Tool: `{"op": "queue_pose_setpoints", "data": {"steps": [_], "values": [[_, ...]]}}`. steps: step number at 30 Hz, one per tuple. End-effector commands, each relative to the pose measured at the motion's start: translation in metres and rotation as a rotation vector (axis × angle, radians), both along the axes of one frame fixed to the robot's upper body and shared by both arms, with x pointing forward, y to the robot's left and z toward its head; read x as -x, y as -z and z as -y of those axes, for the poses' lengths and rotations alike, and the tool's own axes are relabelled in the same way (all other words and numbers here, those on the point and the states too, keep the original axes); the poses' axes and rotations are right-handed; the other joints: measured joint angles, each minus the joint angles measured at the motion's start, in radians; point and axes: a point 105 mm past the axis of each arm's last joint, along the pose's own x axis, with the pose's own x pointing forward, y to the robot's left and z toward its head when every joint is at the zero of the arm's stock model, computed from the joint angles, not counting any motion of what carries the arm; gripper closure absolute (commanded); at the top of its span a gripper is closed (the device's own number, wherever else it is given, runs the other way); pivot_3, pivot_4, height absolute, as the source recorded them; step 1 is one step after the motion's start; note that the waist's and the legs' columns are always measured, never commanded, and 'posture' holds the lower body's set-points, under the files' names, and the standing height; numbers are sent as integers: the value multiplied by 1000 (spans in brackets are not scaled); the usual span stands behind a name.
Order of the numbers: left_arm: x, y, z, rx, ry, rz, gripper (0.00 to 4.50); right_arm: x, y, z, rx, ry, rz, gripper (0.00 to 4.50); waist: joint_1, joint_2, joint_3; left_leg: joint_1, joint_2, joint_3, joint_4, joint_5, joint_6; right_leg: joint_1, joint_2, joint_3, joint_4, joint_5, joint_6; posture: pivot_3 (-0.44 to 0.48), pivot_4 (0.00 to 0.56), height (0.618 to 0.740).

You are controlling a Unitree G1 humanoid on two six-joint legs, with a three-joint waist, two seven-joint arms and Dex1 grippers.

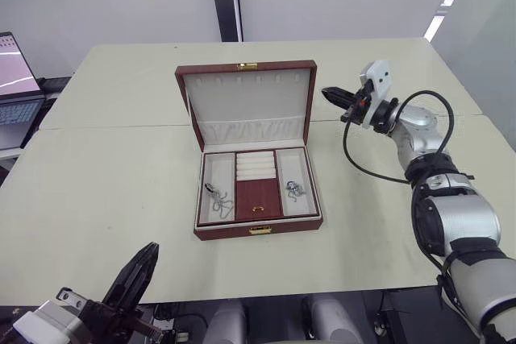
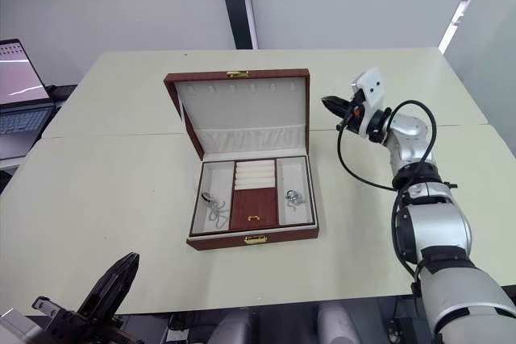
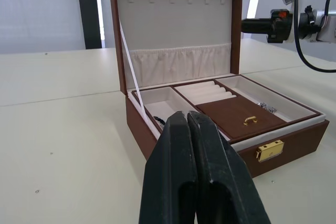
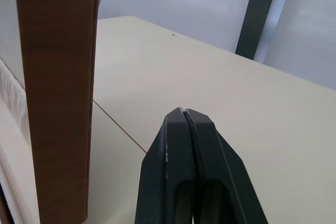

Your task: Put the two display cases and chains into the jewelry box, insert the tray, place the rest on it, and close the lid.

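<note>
My right hand [image 1: 332, 95] is raised just beside the right edge of the lid [image 1: 250, 102], fingers pressed together, nothing in them. Left hand [image 1: 141, 267] is low at the near desk edge, well apart from the box, clenched too and empty.

Lid stands upright, open: flat reddish-brown wood panel, cream padded lining, gathered pocket [image 3: 178, 64] along the bottom, row of small hooks up top, a thin white ribbon stay [image 3: 128, 61] on its left side. It's stiff and hinged; I judge a push on the top edge or back face will swing it down. Watch the ribbon so it folds inside, and don't slam it on the gold clasp [image 1: 260, 230].

Jewelry box [image 1: 258, 227] sits mid-desk [image 1: 97, 175], front toward me. The tray [image 1: 256, 187] looks already seated in it: cream side sections, ridged ring rolls [image 1: 255, 165] at the middle back, a small brown flap with a gold pull in front of them. Chains: one silver tangle in the left section [image 1: 216, 197], another in the right [image 1: 293, 190]. Light, loose, slippery links.

From this state, closing the lid looks like what's left. The wood looks smooth and lacquered, so my fingers may slide; press flat rather than pinch the edge.

Laptop [image 1: 16, 90] sits off the far left of the desk.
</note>
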Motion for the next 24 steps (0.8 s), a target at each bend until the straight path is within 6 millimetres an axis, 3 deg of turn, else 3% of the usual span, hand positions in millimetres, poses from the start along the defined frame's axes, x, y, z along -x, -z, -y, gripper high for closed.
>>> {"op": "queue_pose_setpoints", "data": {"steps": [1,14,24], "values": [[2,-4,2,-6,0,30,4460,-1,-19,-3,-18,-4,62,4500,0,0,0,0,0,0,0,0,0,0,0,0,0,0,0,0,150,740],[6,-2,-2,-5,-25,63,4460,4,-35,-36,-48,-126,90,4500,-1,1,0,0,0,0,0,0,0,-1,0,0,2,0,-1,0,150,740],[6,-1,-4,-3,-44,68,4460,18,-32,-52,-48,-285,54,4500,-5,1,1,0,1,0,0,0,0,-2,0,0,3,-1,-1,0,150,740]]}}
